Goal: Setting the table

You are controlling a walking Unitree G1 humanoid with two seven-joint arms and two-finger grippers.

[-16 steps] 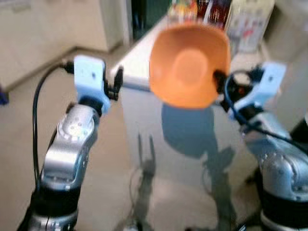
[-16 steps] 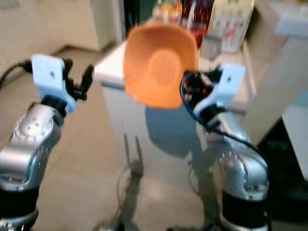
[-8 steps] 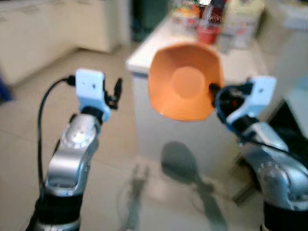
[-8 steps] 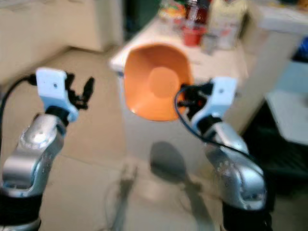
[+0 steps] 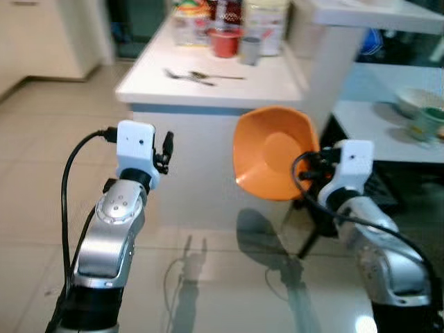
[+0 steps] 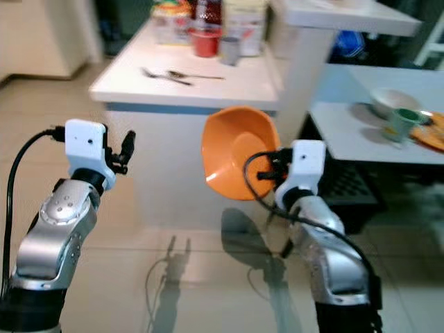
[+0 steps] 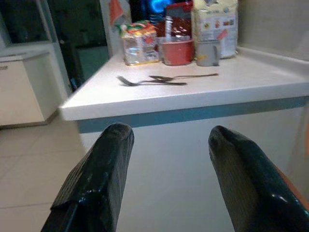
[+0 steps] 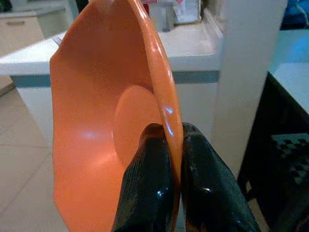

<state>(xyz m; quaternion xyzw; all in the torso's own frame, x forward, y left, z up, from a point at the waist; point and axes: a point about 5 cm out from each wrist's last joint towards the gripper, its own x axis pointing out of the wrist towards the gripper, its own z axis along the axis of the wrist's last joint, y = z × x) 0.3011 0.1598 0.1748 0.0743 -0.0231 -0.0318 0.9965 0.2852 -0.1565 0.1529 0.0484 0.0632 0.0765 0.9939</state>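
A home kitchen.
We see a white counter [image 5: 229,87] with a fork [image 5: 182,75], spoon [image 5: 216,75], cups and food packets, cabinets, tiled floor.

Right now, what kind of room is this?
Likely a home kitchen-dining area: white counter with fork, spoon and food packets, plus a side table with a bowl.

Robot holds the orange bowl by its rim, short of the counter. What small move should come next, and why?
Probably keep approaching the white counter: the right gripper pinches the orange bowl on edge, short of the countertop, where a fork and spoon already lie.
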